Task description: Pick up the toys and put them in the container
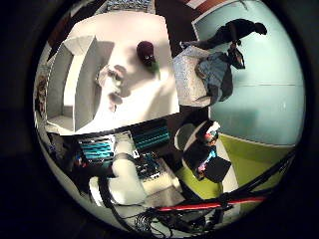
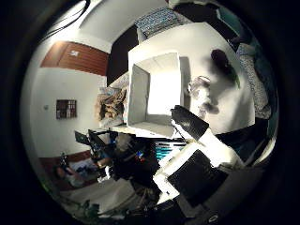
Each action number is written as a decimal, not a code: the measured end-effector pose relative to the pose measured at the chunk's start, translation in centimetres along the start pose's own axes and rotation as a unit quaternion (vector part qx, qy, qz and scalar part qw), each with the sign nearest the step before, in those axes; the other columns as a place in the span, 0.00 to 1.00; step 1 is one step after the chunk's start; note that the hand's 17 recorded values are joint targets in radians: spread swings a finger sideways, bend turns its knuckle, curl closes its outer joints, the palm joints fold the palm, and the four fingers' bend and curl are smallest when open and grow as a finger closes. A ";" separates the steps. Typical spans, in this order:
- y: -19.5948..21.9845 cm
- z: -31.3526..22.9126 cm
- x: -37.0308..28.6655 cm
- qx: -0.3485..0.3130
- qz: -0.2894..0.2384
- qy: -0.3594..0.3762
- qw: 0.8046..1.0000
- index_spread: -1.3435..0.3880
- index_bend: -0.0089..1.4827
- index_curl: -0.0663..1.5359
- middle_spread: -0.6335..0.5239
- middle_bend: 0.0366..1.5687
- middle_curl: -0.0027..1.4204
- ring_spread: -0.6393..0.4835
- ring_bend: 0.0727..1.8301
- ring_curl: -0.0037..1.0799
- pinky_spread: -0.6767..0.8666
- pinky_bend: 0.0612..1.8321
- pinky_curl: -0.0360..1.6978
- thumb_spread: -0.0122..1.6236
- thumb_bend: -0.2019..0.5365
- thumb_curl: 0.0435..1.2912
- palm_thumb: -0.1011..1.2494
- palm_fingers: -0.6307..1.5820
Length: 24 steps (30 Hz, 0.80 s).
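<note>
Dark eggplant-looking toy (image 1: pixel 146 52) and a pale little one (image 1: pixel 110 79) sit on the white tabletop (image 1: pixel 149 94) beside the empty container (image 2: pixel 157 89), probably light and slick, so grab around the middle; hand (image 2: pixel 197 154) seems relaxed, holding nothing.

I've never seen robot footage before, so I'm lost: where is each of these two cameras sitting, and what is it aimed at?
Little finger side palm view: on the palm, looking from well above at the white table with container, dark purple toy and pale toy; the white arm shows.
Thumb side palm view: same palm, facing the container's opening; the hand with its white and black parts shows.
Shared: table, container, both toys.
</note>
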<state>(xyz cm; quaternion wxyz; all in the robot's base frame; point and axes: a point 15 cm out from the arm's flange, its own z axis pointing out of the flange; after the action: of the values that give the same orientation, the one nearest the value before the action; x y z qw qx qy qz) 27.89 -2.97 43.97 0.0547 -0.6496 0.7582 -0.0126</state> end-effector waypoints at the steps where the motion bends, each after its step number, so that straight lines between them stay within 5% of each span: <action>1: -0.4 0.1 0.1 -0.001 0.000 0.002 1.000 0.54 0.13 0.25 0.53 0.10 0.21 0.74 0.12 0.19 0.73 0.20 0.15 0.68 0.25 0.26 0.62 0.42; 13: -7.3 -0.5 5.4 -0.019 0.054 0.009 0.998 0.55 0.10 0.23 0.52 0.10 0.22 0.73 0.14 0.21 0.73 0.21 0.16 0.69 0.25 0.27 0.62 0.41; 24: -14.4 4.3 10.3 -0.059 0.099 0.008 0.993 0.60 0.10 0.19 0.58 0.11 0.24 0.76 0.16 0.22 0.72 0.27 0.18 0.70 0.24 0.25 0.54 0.33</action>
<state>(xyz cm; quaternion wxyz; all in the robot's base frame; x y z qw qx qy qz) 40.90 -15.15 40.34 0.0112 -0.5731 0.8188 0.0330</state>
